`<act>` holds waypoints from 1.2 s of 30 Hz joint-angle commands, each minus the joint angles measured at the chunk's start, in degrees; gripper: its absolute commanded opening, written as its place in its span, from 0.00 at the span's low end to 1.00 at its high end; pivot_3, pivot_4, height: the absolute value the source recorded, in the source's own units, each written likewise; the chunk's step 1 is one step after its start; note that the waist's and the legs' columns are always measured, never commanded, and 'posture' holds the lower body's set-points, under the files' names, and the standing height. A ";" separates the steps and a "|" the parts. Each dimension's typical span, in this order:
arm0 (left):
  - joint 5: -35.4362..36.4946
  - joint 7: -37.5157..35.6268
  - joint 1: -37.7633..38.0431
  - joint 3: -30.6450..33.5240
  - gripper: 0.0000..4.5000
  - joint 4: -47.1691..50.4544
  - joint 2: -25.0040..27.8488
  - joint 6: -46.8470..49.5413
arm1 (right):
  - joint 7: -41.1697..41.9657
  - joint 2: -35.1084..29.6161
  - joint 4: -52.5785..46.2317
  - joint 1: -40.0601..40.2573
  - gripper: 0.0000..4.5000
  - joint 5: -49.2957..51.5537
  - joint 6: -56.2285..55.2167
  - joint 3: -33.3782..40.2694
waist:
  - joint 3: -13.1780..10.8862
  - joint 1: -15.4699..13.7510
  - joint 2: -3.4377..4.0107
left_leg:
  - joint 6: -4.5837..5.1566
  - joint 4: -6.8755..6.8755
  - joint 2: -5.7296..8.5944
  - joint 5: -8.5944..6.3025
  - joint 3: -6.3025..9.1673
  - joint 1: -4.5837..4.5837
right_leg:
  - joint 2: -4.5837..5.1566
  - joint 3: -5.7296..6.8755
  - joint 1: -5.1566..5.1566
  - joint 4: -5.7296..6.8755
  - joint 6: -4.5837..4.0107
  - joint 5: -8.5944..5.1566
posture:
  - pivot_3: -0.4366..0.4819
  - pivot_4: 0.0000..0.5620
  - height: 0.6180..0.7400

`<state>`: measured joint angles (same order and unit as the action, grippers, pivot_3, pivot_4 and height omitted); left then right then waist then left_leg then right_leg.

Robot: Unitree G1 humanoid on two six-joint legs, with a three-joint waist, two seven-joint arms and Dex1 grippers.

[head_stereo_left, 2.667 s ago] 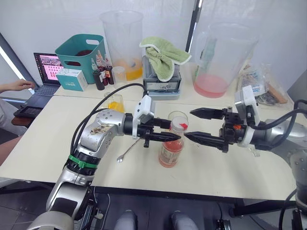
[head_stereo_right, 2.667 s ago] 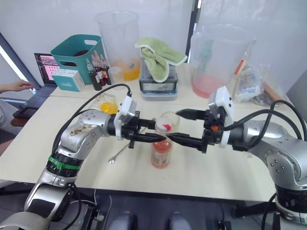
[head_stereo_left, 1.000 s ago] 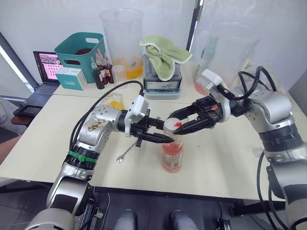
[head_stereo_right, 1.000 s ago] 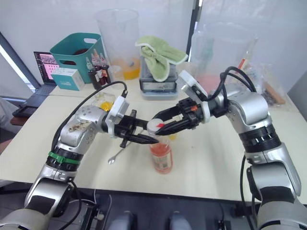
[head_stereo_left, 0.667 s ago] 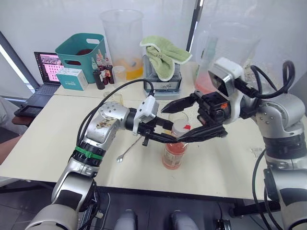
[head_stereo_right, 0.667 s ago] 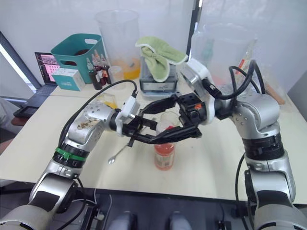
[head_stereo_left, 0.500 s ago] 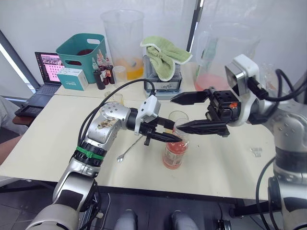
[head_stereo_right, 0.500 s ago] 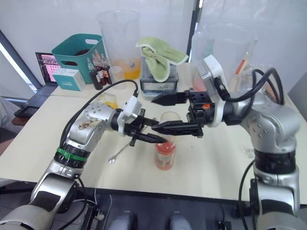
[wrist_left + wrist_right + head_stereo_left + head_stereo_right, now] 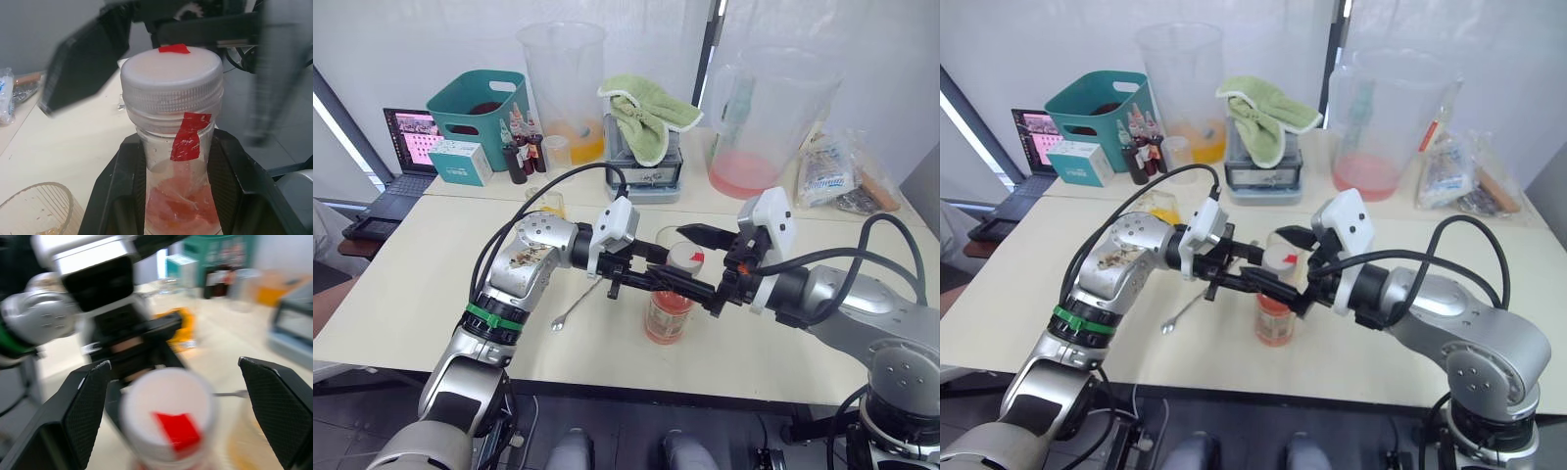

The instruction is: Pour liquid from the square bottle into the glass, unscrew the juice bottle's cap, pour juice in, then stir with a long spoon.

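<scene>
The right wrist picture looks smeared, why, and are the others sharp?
Right wrist view: the cap and everything behind it are smeared, as if by motion. Left wrist view: the bottle is crisp, while the right gripper behind it is blurred. Eye views: sharp and evenly lit.

The clear juice bottle [image 9: 670, 308], white cap [image 9: 171, 76] still on, is standing upright on the table beside the glass [image 9: 34, 208] and long spoon [image 9: 574, 305].
</scene>
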<state>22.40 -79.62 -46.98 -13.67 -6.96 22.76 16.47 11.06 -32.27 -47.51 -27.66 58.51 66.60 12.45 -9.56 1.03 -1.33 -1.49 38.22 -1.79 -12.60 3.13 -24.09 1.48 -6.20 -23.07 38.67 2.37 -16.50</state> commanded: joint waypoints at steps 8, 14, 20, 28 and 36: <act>-1.17 0.04 0.35 -0.75 0.30 -0.14 0.62 -0.19 | -14.75 -4.85 -4.49 3.87 0.80 14.47 -1.38 3.75 | 0.00 0.20 0.00 | 0.02 -0.01 -0.02 0.01 -0.02 -0.01 | -0.02 -0.03 0.02 -0.07 0.00 0.00 | 0.48 0.27 1.00; -1.22 -0.26 0.11 -0.97 0.30 -0.48 0.48 -0.24 | -19.88 -6.80 -4.21 4.16 0.38 17.81 -4.58 1.92 | 0.00 0.20 0.00 | 0.02 -0.01 -0.02 0.01 -0.02 -0.02 | -0.03 -0.05 0.05 -0.14 0.00 -0.01 | 0.48 0.27 1.00; -1.27 -0.64 0.17 -1.14 0.30 -0.34 0.81 0.00 | -14.37 -10.65 -2.52 2.82 0.38 18.06 -7.37 -0.27 | 0.00 0.19 0.00 | 0.03 -0.02 -0.02 0.02 -0.02 -0.03 | -0.03 -0.06 0.04 -0.18 0.00 -0.01 | 0.48 0.27 1.00; -1.74 -2.38 -0.97 -1.67 0.30 -2.54 1.03 -0.93 | 45.46 -20.05 22.88 -4.63 0.38 -0.10 -20.96 -12.94 | -0.01 0.52 0.03 | 0.06 -0.04 -0.11 0.02 -0.13 0.07 | -0.10 -0.03 0.26 -0.63 0.01 -0.01 | 0.48 0.27 1.00; -1.71 -3.00 -1.11 -1.95 0.30 -2.76 1.28 -1.06 | 69.78 -15.40 45.46 -21.51 0.38 -15.31 -29.04 -24.29 | -0.02 1.20 0.04 | 0.13 -0.34 -0.13 -0.02 -0.06 0.47 | -0.08 0.04 0.56 -0.63 -0.02 -0.02 | 0.48 0.27 1.00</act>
<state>22.51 -82.10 -48.53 -14.19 -9.73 23.33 15.46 77.26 -48.06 -2.86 -48.36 43.56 37.95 -11.42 -9.58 2.24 -1.28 -1.36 37.88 -1.89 -12.62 3.11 -23.63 1.44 -6.11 -22.50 38.04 2.35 -16.52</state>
